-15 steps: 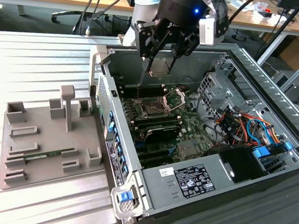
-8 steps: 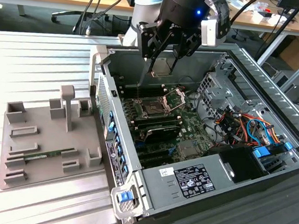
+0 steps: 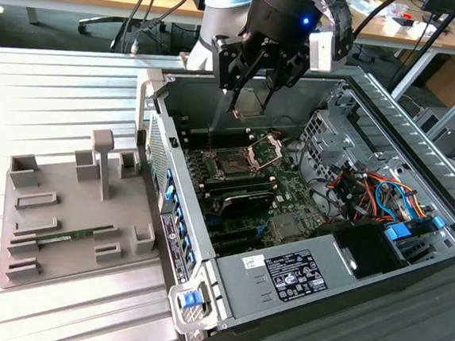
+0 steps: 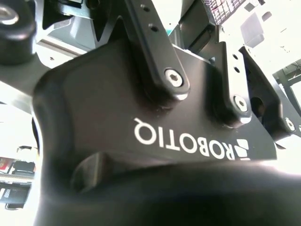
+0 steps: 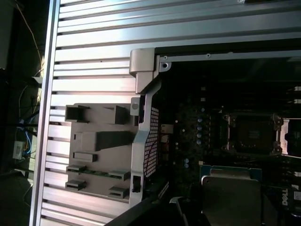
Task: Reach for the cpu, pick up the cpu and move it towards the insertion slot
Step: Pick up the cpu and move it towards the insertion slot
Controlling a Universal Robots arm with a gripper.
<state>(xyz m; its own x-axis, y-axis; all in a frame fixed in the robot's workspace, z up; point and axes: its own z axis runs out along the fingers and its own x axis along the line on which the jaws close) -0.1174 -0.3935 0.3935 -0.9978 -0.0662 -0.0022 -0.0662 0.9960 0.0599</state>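
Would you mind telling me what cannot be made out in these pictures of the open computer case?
Second wrist view: the black gripper housing, close to the lens, hides the workspace.
First wrist view: the square dark insertion slot lies in shadow; its contacts cannot be told.
First wrist view: the pale silver square plate is cut by the picture's edge; what it is cannot be told.

tray (image 3: 71, 229) on exterior view's left, beside computer case (image 3: 297, 280), gripper (image 3: 247, 108) above
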